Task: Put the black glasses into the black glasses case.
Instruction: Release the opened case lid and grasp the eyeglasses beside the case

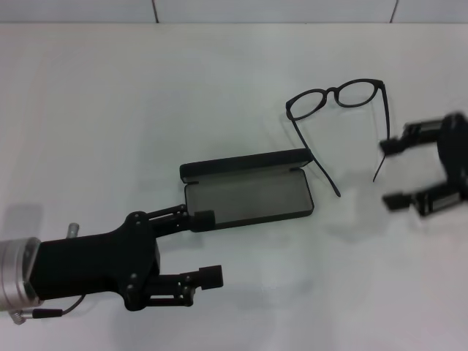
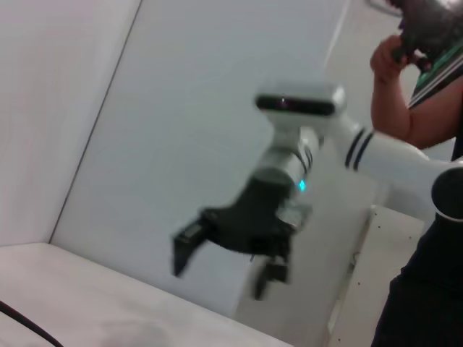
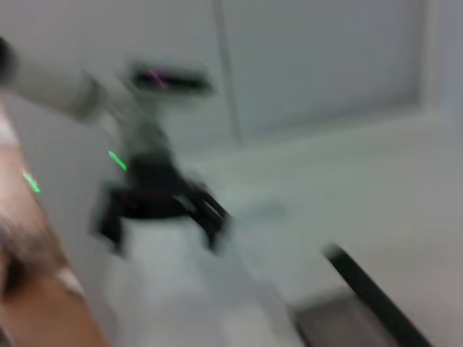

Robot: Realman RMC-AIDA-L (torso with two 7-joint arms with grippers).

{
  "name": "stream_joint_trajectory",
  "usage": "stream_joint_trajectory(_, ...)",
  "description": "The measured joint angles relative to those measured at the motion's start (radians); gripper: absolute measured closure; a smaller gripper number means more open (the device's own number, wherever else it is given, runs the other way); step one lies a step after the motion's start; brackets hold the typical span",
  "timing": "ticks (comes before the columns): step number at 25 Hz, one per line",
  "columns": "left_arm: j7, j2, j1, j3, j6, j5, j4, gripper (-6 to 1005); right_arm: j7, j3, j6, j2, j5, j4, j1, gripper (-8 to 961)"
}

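White tabletop (image 1: 95,110) is filling the head view, running up to a pale wall along the top edge. At lower left, the left gripper (image 1: 210,247) is hovering with its fingers spread apart; the upper fingertip (image 1: 203,219) is lying at the near left corner of the black glasses case (image 1: 248,194), though whether it is touching cannot be told. That case is lying open at the centre of the frame, its lid standing along the far side and its grey lining facing up; no lettering can be read on it. Just beyond the case's right end, in the upper right of the frame, the black glasses (image 1: 336,96) are resting unfolded on the table, lenses toward the wall, temple arms reaching toward the near edge. At the right edge, the right gripper (image 1: 391,173) is hanging with its fingers wide apart, the upper one right beside the tip of the glasses' right temple. Bare table is lying open across the upper left and along the near edge to the right of the left arm. In the left wrist view the right gripper (image 2: 221,269) is showing spread, with a person (image 2: 423,94) standing behind.
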Motion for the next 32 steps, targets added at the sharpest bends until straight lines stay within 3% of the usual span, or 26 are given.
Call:
stream_joint_trajectory(3,0.0,-0.001,-0.002,0.0,0.0,0.001,0.0,167,0.152,-0.014,-0.007,0.012,-0.169,-0.134,0.068,80)
stream_joint_trajectory(7,0.0,-0.004,-0.004,0.0,-0.003,0.001,0.003,167,0.287,-0.09,-0.021,0.048,-0.473,-0.259,0.22,81)
stream_joint_trajectory(10,0.004,-0.005,-0.014,0.0,-0.005,0.005,-0.001,167,0.309,-0.155,-0.019,0.072,-0.639,-0.25,0.334,82)
stream_joint_trajectory(17,0.008,-0.013,-0.034,0.0,-0.011,0.025,-0.005,167,0.292,-0.3,0.111,0.077,-0.812,-0.071,0.504,88)
stream_joint_trajectory(24,0.017,-0.02,-0.029,-0.001,-0.012,0.026,-0.005,166,0.253,-0.356,0.345,0.084,-0.83,0.111,0.523,113)
stream_joint_trajectory(32,0.025,-0.033,-0.033,-0.006,-0.013,0.026,-0.005,166,0.146,-0.356,0.595,0.086,-0.7,0.345,0.508,143)
